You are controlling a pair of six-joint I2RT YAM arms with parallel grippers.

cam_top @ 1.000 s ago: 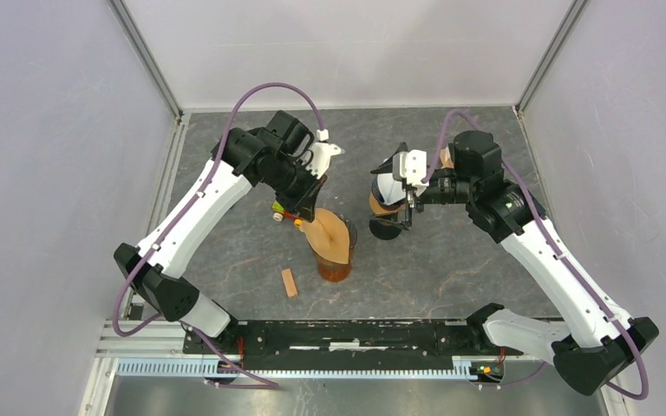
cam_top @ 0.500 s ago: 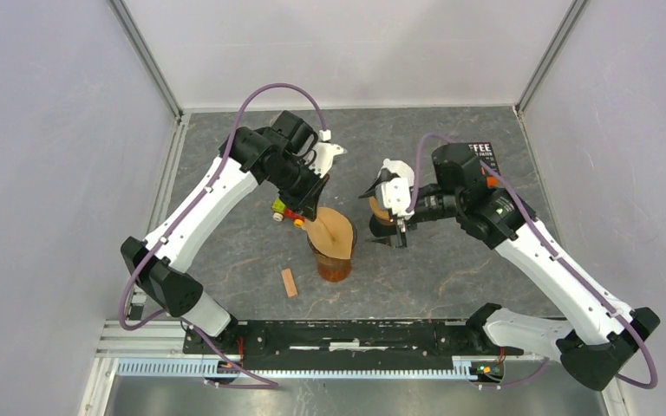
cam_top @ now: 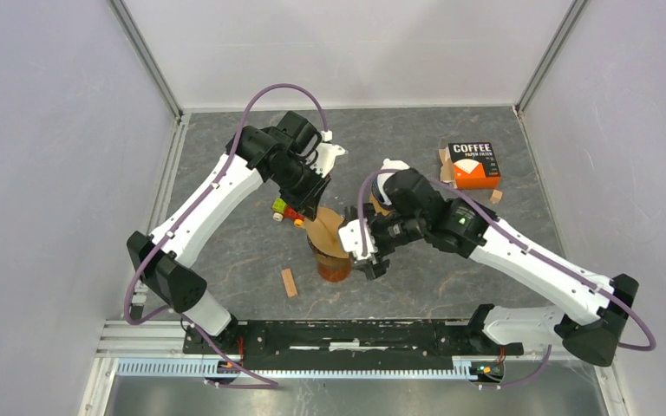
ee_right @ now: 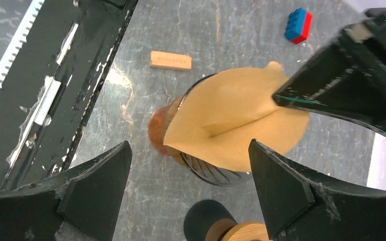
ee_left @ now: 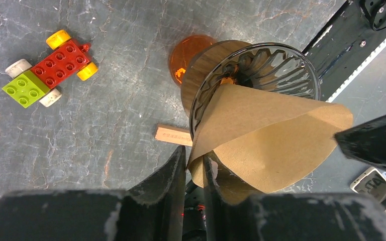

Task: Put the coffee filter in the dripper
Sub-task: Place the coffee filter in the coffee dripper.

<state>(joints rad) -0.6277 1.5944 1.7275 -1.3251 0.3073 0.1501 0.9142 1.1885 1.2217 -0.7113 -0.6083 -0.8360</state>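
Note:
The brown paper coffee filter (ee_left: 266,135) lies tilted across the rim of the ribbed glass dripper (ee_left: 281,55), which sits on an amber carafe (cam_top: 334,267). The filter leans over one side of the rim. My left gripper (ee_left: 195,160) is slightly open around the filter's edge, at the dripper's far left side in the top view (cam_top: 310,212). My right gripper (ee_right: 190,145) is open and empty, its fingers spread just above the filter (ee_right: 236,120) and dripper (ee_right: 216,173). In the top view it is at the dripper's right (cam_top: 366,251).
An orange and black coffee filter box (cam_top: 473,163) stands at the back right. A toy brick car (ee_left: 50,68) lies left of the dripper, a small wooden block (ee_right: 171,60) near it, and a blue-red brick (ee_right: 298,25) beyond. A wooden-topped object (ee_right: 241,233) stands right of the dripper.
My right arm swung forward and left from the back of the table to the dripper, uncovering the filter box. My left gripper opened slightly around the filter over the dripper.

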